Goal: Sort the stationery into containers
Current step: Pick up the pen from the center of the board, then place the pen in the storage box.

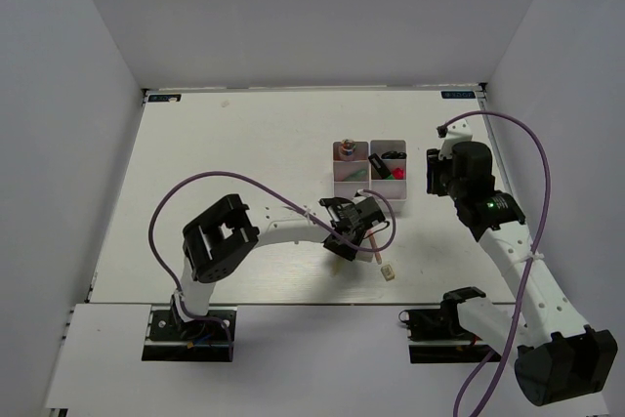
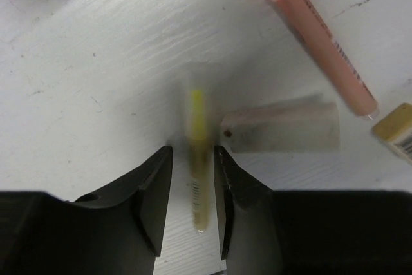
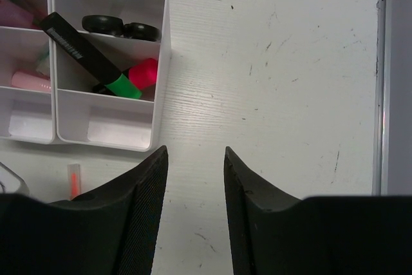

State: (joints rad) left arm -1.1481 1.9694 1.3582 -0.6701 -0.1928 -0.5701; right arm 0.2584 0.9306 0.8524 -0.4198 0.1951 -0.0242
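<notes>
A cream stick lies on the table between the fingers of my left gripper. It is blurred, close against the right finger, with a gap to the left one. Beside it lie a pink stick with an orange tip and a tan eraser. From above, my left gripper is just in front of the containers. My right gripper is open over bare table, right of the containers. One bin holds a black-green marker and a pink marker, and the bin behind it black scissors handles.
A clear rectangular piece lies right of the cream stick. The back left bin holds a small round object. The table's right edge strip runs close to my right gripper. White walls enclose the table on three sides.
</notes>
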